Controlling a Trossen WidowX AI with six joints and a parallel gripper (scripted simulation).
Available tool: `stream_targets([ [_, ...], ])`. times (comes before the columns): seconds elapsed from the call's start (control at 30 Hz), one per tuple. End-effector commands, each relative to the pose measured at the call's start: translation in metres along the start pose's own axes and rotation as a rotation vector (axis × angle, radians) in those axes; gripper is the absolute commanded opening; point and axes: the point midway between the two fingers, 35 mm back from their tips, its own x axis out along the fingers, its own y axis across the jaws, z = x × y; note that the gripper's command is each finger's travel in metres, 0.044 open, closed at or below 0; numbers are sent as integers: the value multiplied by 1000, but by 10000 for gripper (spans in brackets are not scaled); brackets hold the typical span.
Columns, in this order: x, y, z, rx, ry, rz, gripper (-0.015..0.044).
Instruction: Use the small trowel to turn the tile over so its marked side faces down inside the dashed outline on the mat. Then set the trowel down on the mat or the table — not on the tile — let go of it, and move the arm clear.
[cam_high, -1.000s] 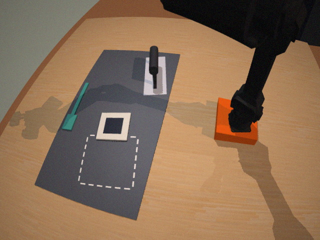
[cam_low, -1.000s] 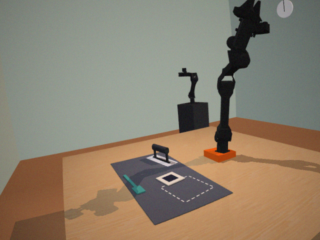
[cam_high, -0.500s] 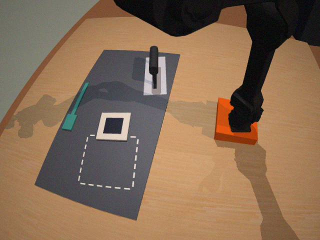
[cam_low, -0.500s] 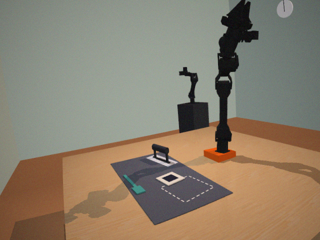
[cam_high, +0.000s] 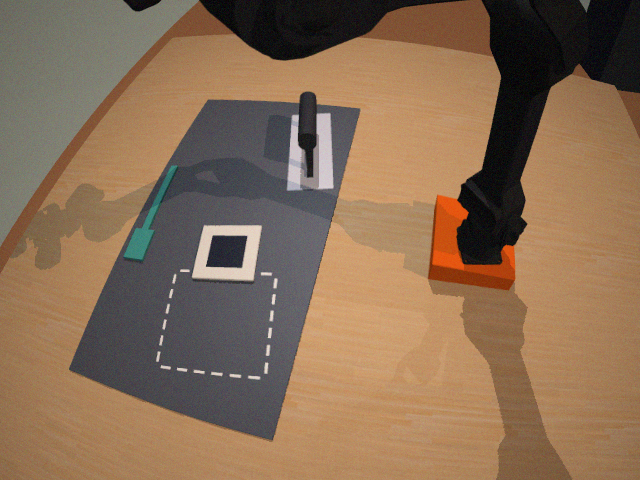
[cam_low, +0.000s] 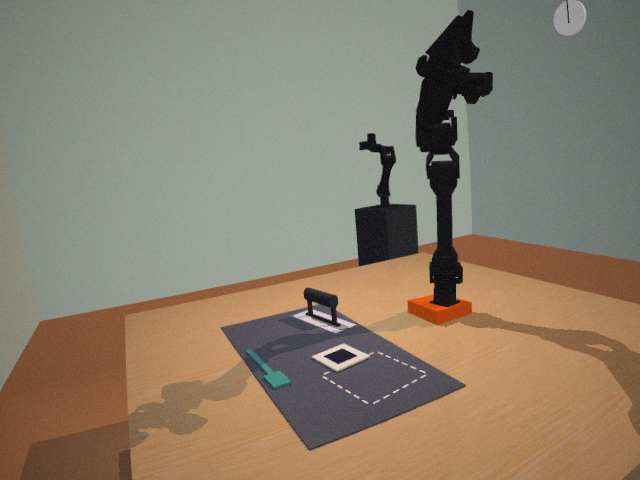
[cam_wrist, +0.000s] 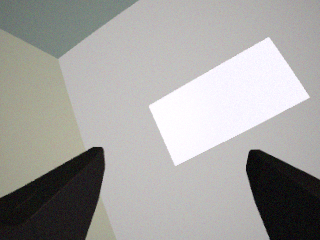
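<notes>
The cream tile (cam_high: 226, 251) (cam_low: 340, 356) lies flat on the dark mat (cam_high: 113, 335) (cam_low: 310, 428), its dark square mark facing up. Its near edge overlaps the far side of the dashed outline (cam_high: 235, 375); most of the tile is outside. A trowel with a black raised handle (cam_high: 307, 121) (cam_low: 320, 297) and a pale flat blade rests at the mat's far end. A flat teal paddle-shaped tool (cam_high: 139, 243) (cam_low: 277, 379) lies along the mat's left edge. My gripper (cam_wrist: 176, 158) is open and empty, high above the table and pointing upward, far from the tile and both tools.
My arm stands on an orange base (cam_high: 445, 258) (cam_low: 439, 313) to the right of the mat. Behind the table, another small arm stands on a black pedestal (cam_low: 386, 232). The wrist view shows the ceiling with a bright panel (cam_wrist: 230, 100). Arm shadows cross the mat and table.
</notes>
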Motion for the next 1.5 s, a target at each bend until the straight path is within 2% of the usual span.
stream_targets([
  [0.0, -10, 17, -10, 53, -2, 64, 300],
  [0.8, -81, 100, -64, 353, 95, 388, 300],
  [1.47, -147, 134, -113, 550, 281, 557, 300],
])
